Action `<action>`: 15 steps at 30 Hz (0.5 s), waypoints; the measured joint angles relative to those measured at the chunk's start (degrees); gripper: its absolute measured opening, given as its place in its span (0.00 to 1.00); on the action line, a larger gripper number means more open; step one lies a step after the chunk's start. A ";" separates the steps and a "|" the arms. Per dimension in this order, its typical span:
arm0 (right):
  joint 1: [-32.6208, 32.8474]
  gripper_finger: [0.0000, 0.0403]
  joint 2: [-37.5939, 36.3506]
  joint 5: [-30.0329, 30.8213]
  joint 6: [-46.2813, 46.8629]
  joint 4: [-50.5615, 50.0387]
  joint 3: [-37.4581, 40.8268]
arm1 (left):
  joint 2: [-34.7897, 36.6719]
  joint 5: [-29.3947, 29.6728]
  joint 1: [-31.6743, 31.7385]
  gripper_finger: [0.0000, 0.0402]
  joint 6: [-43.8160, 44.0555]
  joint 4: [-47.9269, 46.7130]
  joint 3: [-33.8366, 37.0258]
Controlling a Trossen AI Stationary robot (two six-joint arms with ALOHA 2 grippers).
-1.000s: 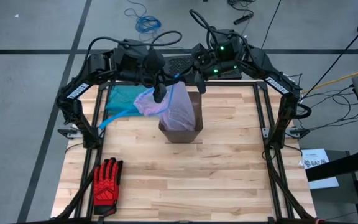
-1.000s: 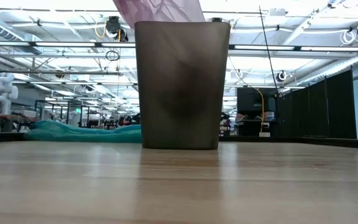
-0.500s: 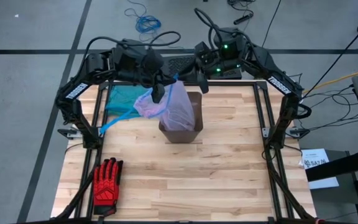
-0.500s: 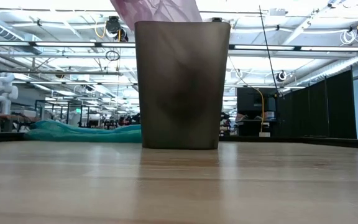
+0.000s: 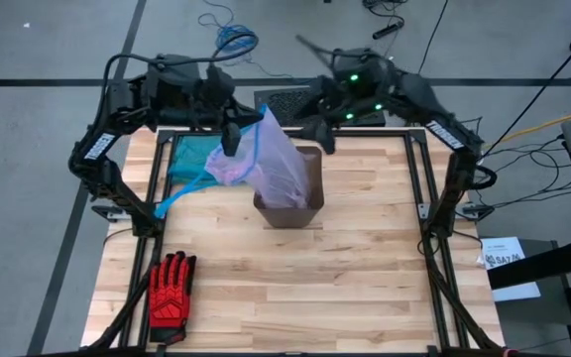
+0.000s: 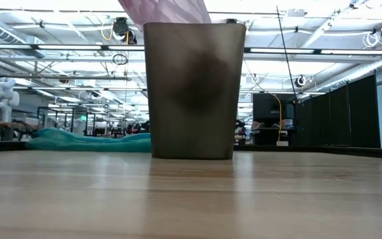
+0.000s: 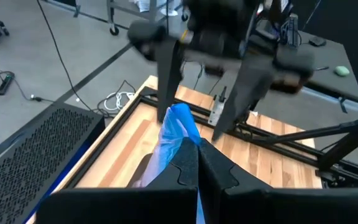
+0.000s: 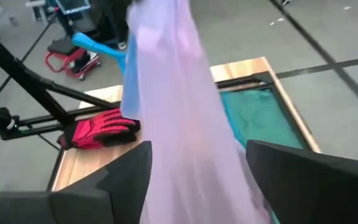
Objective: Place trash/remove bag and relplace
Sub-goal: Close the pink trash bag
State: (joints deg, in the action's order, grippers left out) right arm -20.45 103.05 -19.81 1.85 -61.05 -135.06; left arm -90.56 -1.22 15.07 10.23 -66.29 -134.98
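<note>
1. The left gripper (image 5: 231,139) hangs above the back of the wooden surface (image 5: 295,288), just left of the bin (image 5: 290,203), with its jaws clenched on the gathered blue top of the bag (image 5: 271,164).
2. In the left wrist view the two dark fingers (image 7: 188,168) meet edge to edge, and a blue fold of the bag (image 7: 178,127) stands up just beyond their tips.
3. The bag, pale pink with a blue drawstring edge, stretches from those jaws down into the dark bin; its lower part is inside the bin and its upper part leans over the bin's left rim.
4. In the low view the bin (image 6: 192,89) stands upright on the surface, and the pink bag (image 6: 164,10) rises out of its mouth.
5. The right gripper (image 5: 323,134) is just behind the bin's back right corner, jaws released and spread wide; the right wrist view shows the bag (image 8: 173,124) running between the two fingers (image 8: 126,177) without either one pressing it.
6. A teal bag (image 5: 196,159) lies flat on the back left of the surface.
7. A red glove (image 5: 170,288) lies near the front left corner, well apart from the bin.
</note>
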 joint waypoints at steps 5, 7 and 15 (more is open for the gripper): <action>1.75 0.64 4.65 -5.14 0.01 6.07 0.09 | 0.26 0.01 -0.02 0.00 0.49 -0.03 0.00; 2.31 0.62 6.07 -8.51 0.71 9.17 0.09 | 0.26 0.01 -0.02 0.00 0.52 -0.09 0.00; 4.52 0.12 10.92 -4.17 -0.06 9.07 0.13 | 1.34 0.01 -0.03 0.00 0.56 1.33 0.00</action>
State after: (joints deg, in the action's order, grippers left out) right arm -15.93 113.97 -23.99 1.79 -51.98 -134.93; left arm -89.23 -1.21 15.04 10.78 -64.96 -134.98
